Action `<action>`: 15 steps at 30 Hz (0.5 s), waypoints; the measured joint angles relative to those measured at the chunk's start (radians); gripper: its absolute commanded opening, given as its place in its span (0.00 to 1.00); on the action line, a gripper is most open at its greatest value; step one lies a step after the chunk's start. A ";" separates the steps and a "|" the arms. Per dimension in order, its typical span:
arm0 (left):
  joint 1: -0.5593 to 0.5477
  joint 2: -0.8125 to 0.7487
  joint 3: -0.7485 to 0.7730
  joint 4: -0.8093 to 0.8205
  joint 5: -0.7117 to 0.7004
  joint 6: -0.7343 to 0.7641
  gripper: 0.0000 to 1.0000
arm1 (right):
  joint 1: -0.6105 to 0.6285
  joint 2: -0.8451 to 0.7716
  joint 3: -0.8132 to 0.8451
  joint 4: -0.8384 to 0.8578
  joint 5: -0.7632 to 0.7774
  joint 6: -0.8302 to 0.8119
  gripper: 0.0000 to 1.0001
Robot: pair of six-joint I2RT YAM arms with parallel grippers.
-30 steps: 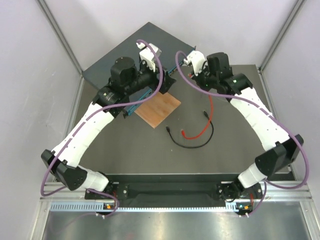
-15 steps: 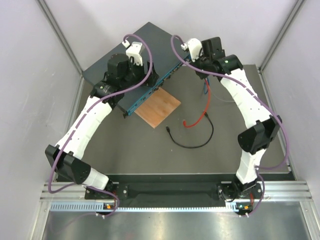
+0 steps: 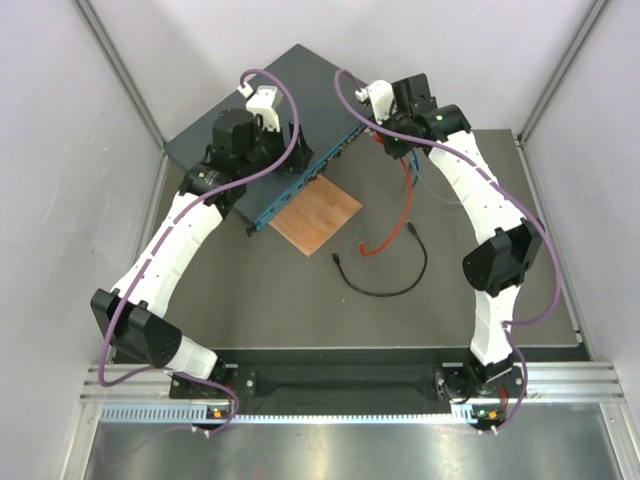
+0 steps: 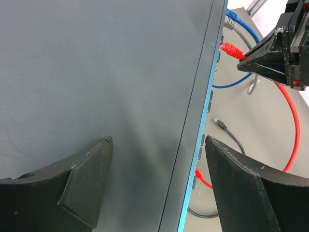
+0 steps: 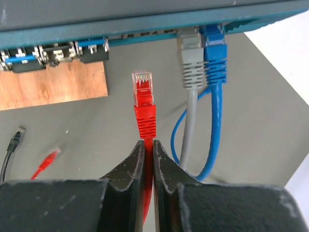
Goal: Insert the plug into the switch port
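Note:
The switch (image 3: 262, 100) is a dark slate-grey box at the back left with a teal front edge (image 5: 145, 21) bearing sockets. My right gripper (image 5: 148, 145) is shut on the red cable just behind its red plug (image 5: 144, 96). The plug points at the front edge, a short gap away, left of the plugged grey cable. The plug also shows in the left wrist view (image 4: 231, 49), beside the edge. My left gripper (image 4: 158, 140) is open and empty, one finger over the switch top (image 4: 96, 72), the other past the front edge.
A grey cable (image 5: 190, 53) and a blue cable (image 5: 214, 53) sit plugged into the switch. A brown wooden board (image 3: 316, 218) lies under the front edge. A loose black cable (image 3: 385, 288) and the red cable's free end (image 5: 48, 162) lie on the table.
My left gripper has moved left and down, with its fingers either side of the front edge. My right arm has stretched forward, carrying the red plug up close to the switch's front edge.

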 measured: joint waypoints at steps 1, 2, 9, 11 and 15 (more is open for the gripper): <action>0.001 0.000 -0.002 0.003 0.001 0.000 0.82 | 0.000 0.003 0.006 -0.001 0.002 0.000 0.00; 0.002 0.000 -0.003 0.006 0.002 -0.001 0.82 | 0.000 0.008 0.014 0.000 0.005 0.000 0.00; 0.005 -0.002 -0.012 0.018 0.010 -0.004 0.82 | 0.000 0.015 0.032 0.017 0.024 0.007 0.00; 0.005 -0.003 -0.015 0.024 0.011 -0.005 0.82 | 0.000 0.018 0.032 0.022 0.030 0.007 0.00; 0.008 -0.003 -0.019 0.032 0.016 -0.011 0.82 | 0.000 0.030 0.032 0.025 0.037 0.007 0.00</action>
